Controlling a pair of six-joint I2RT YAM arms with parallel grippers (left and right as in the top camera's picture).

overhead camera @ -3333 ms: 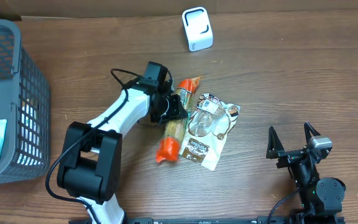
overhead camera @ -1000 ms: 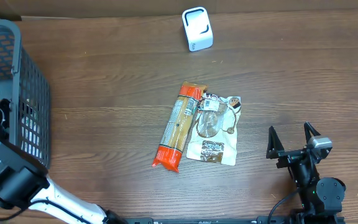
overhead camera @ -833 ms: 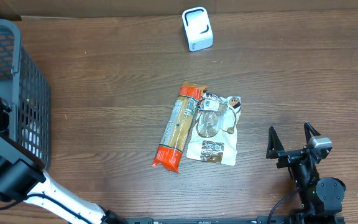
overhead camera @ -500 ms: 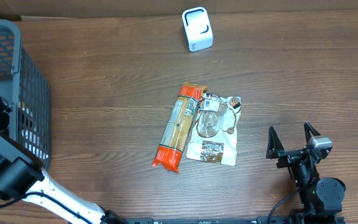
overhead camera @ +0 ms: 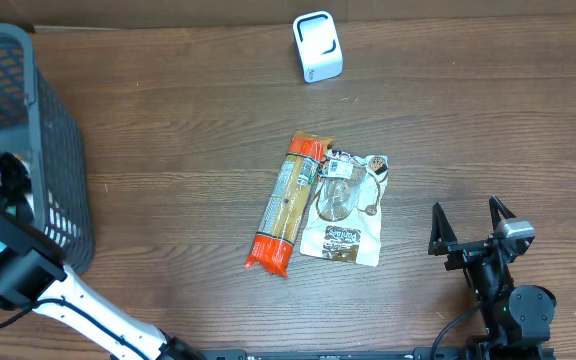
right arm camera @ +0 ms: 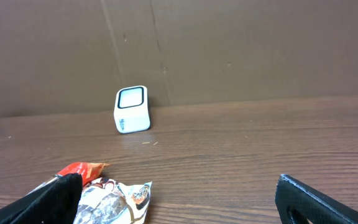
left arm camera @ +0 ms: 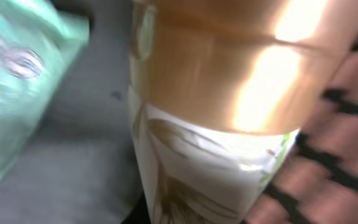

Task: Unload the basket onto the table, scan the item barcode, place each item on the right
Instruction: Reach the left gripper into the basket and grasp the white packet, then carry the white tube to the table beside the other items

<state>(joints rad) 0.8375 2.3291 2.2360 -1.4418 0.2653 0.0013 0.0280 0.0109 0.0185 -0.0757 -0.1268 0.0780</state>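
Left hand is down inside a grey plastic mesh basket at the left edge of the wooden desk, closed. Its camera shows, blurred and very close, a white and gold foil bag beside a mint-green packet; whether it is gripped is unclear. Right hand rests wide open, lower right.

Left arm over at basket; left fingers now closed; basket shifted.

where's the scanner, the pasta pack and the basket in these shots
scanner [overhead camera: 317, 46], overhead view, on the middle of its white body.
pasta pack [overhead camera: 286, 205], overhead view, on its middle section.
basket [overhead camera: 63, 170], overhead view, on its right mesh wall.
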